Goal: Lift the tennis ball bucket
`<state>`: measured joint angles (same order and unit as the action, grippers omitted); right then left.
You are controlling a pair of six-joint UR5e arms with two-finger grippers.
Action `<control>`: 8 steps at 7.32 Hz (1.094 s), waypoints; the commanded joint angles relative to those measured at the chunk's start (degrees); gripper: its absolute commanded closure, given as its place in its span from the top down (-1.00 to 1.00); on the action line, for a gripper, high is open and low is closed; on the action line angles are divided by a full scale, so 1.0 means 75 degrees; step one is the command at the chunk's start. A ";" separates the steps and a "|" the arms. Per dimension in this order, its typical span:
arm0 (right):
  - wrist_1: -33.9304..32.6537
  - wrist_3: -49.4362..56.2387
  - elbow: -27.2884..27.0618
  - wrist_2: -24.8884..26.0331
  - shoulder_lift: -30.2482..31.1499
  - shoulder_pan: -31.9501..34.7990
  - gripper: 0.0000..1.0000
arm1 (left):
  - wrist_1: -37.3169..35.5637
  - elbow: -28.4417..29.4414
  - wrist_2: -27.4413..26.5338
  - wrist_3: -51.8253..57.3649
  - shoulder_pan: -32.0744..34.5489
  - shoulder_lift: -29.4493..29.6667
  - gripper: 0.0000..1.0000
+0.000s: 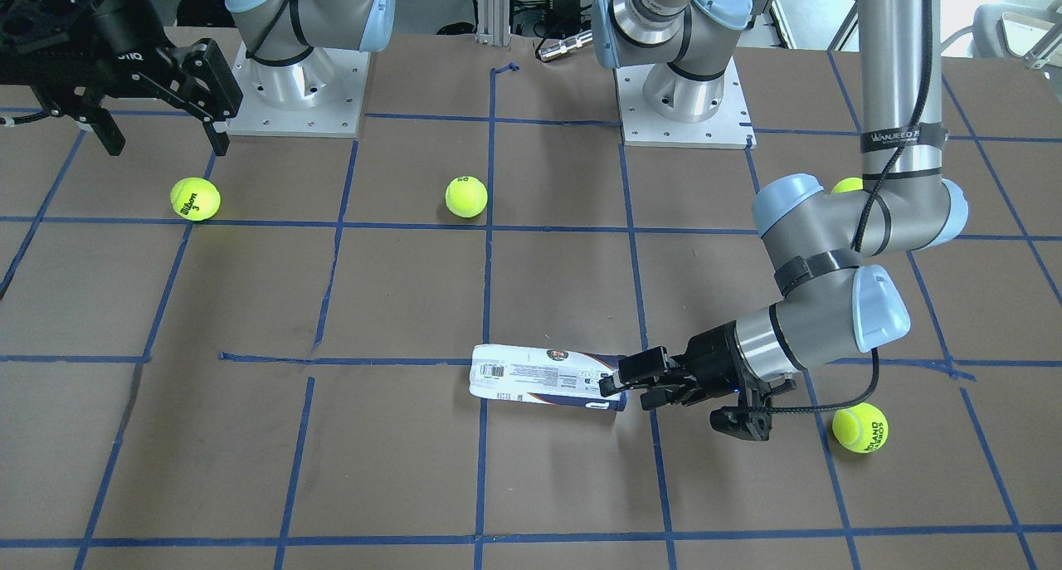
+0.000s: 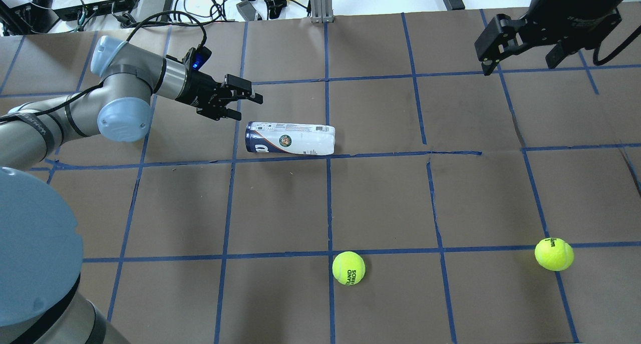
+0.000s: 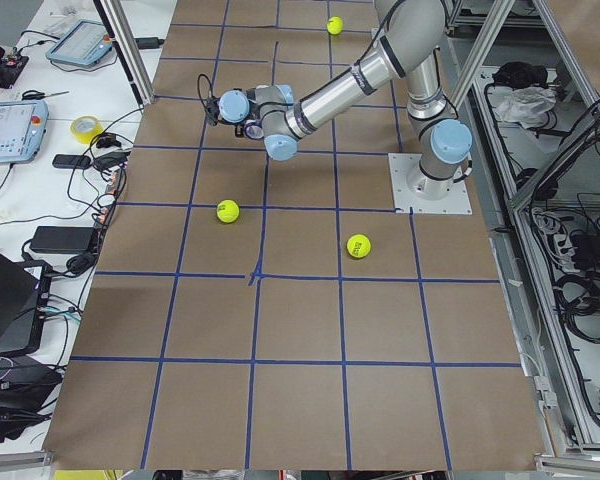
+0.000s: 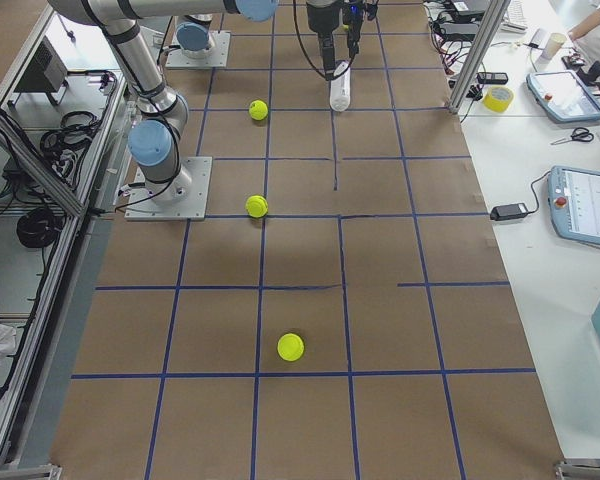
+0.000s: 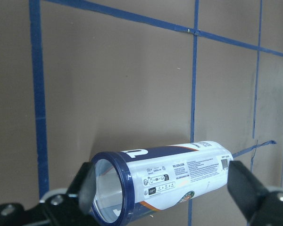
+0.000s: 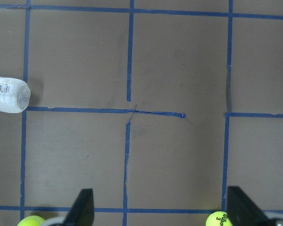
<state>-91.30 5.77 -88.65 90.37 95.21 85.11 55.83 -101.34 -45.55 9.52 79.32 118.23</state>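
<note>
The tennis ball bucket [image 1: 539, 377] lies on its side on the brown table, a white labelled can with a dark navy rim. It also shows in the overhead view [image 2: 295, 138], the left wrist view [image 5: 179, 176], the right wrist view [image 6: 7, 95] and the exterior right view [image 4: 340, 92]. My left gripper [image 1: 624, 392] is open and empty, just off the can's navy open end and slightly above it [image 2: 249, 107]. In the left wrist view the can lies beyond and between the two fingers [image 5: 87, 186]. My right gripper [image 1: 166, 147] is open and empty, high and far from the can [image 2: 518, 63].
Loose yellow-green tennis balls lie on the table: one [image 1: 195, 198] under the right gripper, one [image 1: 465, 196] mid-table, one [image 1: 859, 427] beside the left wrist, and one [image 1: 846, 185] partly hidden behind the left elbow. Blue tape lines grid the table.
</note>
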 commanded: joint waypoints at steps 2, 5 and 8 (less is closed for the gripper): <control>0.1244 -0.0814 0.0579 -0.0688 0.0126 0.0089 1.00 | 0.0009 -0.0374 0.0190 0.0067 0.0065 0.0162 1.00; 0.1111 -0.1365 0.0641 -0.0355 -0.0248 0.0299 1.00 | 0.0009 -0.0445 0.0213 -0.0039 0.0077 0.0162 1.00; 0.0737 -0.1976 0.0548 -0.0319 -0.0437 0.0617 1.00 | 0.0067 -0.0434 0.0143 -0.0271 0.0123 0.0162 -0.99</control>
<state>-84.26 -8.21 -83.99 87.71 92.55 89.21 56.04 -104.62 -44.28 8.67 80.11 119.44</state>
